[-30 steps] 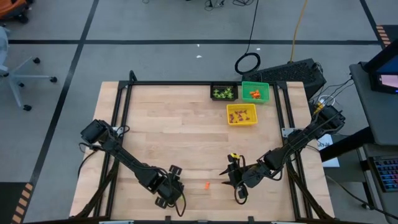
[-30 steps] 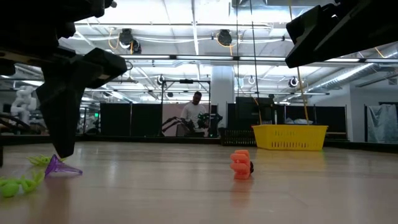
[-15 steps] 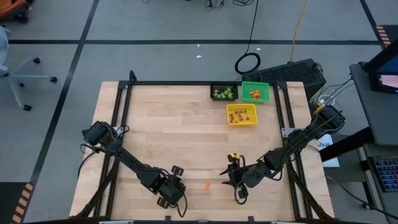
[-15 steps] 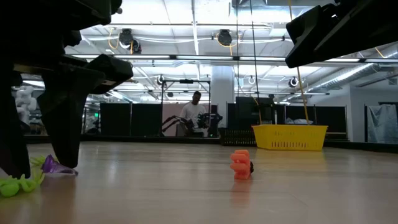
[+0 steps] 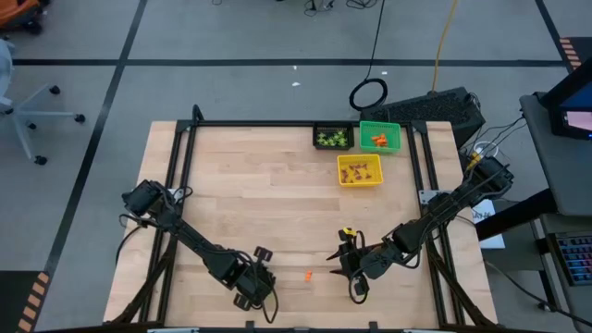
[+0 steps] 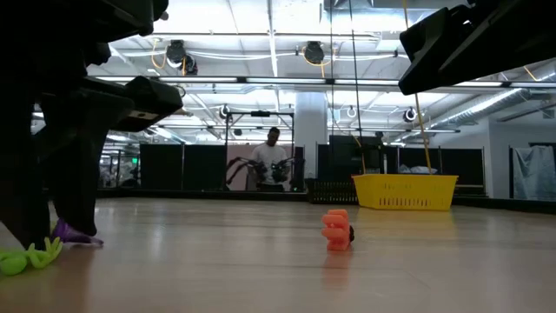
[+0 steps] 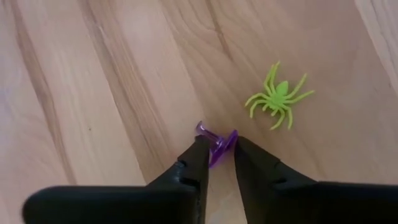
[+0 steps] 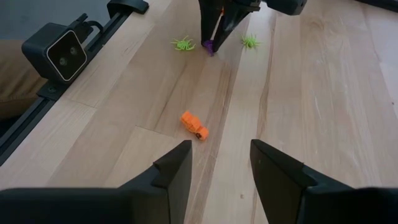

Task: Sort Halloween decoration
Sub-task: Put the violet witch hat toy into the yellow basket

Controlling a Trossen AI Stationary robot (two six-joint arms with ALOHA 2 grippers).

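Note:
A tiny purple trinket lies on the wood near the table's near edge, with a light-green spider close beside it. My left gripper stands over the purple trinket, shut on it. A second green spider lies on its other side. An orange trinket rests on the table between the two arms. My right gripper hovers open above the wood, to the right of the orange trinket, touching nothing. My left gripper pinches the purple trinket's flared end between its two fingertips. The fingers come from above, pointing down. The trinket still sits on the table.
Three small square bins stand near the far edge: black, green and yellow, each holding trinkets. A camera block sits on the near rail. A person shows far off in the room. Bare wood spreads over the table's middle.
My left gripper has come down to the table over the purple trinket, and its fingers have narrowed onto it. The trinket has shifted slightly along the table between them. My right arm has kept still.

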